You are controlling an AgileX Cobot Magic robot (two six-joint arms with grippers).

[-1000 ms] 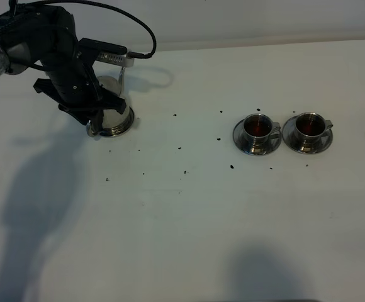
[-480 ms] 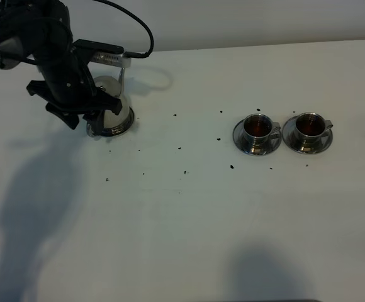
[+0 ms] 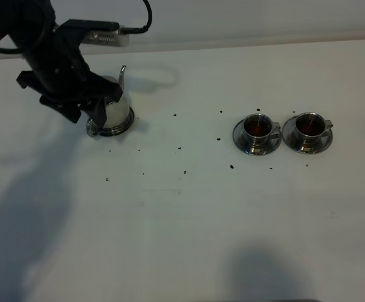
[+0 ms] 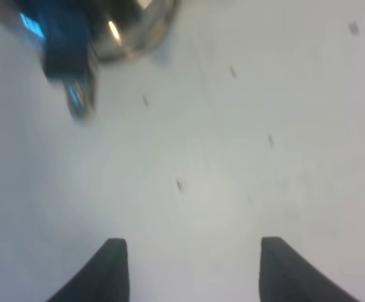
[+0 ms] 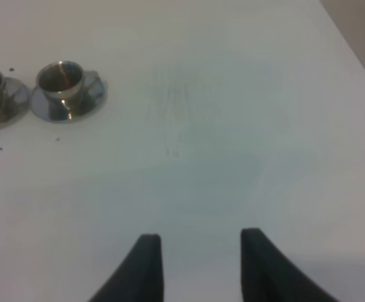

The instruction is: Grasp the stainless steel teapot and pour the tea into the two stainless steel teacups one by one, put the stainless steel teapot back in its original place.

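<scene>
Near table (image 3: 182, 239): bare white surface nearest the camera, scattered with dark specks that look like tea leaves – nothing of the task stands here
Teacups (image 3: 257, 128): two stainless steel cups, each on its own saucer, side by side on the right of the high view; both hold dark tea, so the pouring appears done
Second teacup (image 3: 309, 126): just beside the first, saucer rims close together; the right wrist view also shows it upright with its handle outward (image 5: 61, 78)
Right gripper (image 5: 198, 267): fingers apart with nothing between them, hanging over bare table well away from the cups
Teapot (image 3: 113, 108): stands upright at the far left, thin spout rising behind it, round steel base seated on the table – judged to be its original place
Left gripper (image 3: 85, 100): just beside the teapot on its handle side, partly hiding it from above; in the left wrist view the fingers (image 4: 110, 264) stand wide apart over bare table, clamped on nothing, with the pot and handle (image 4: 69, 56) blurred at the frame edge
Step in hand: release of the teapot after setting it back – the last step of the task
Next move: the left arm should draw clear of the handle without nudging the pot out of place
</scene>
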